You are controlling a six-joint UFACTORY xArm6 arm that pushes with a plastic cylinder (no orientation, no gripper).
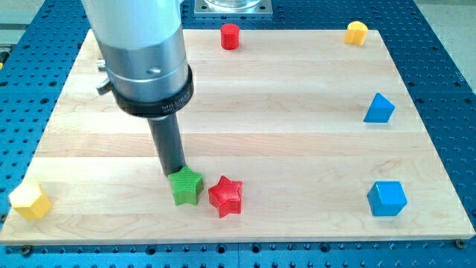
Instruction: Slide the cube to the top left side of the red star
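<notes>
End effector is a plain rod w/ no jaws, so nothing is pinched. My tip [175, 174] is seen touching the green star [186, 186] at its upper-left edge. Red star [225, 196] is just right of that. Blue cube [387, 198] is found well to the tip's right, near the surface [282, 97] edge.

Lighting was bright and even, diffuse from overhead. Shadows were short and soft: a faint one under the red star [225, 196], another beside the blue cube [387, 198]. Mild sheen ran down the arm's grey housing [141, 52], no blown highlights. Wooden board [297, 89] looked pale, slightly washed. Focus was sharp across the frame; no visible edge distortion.
</notes>
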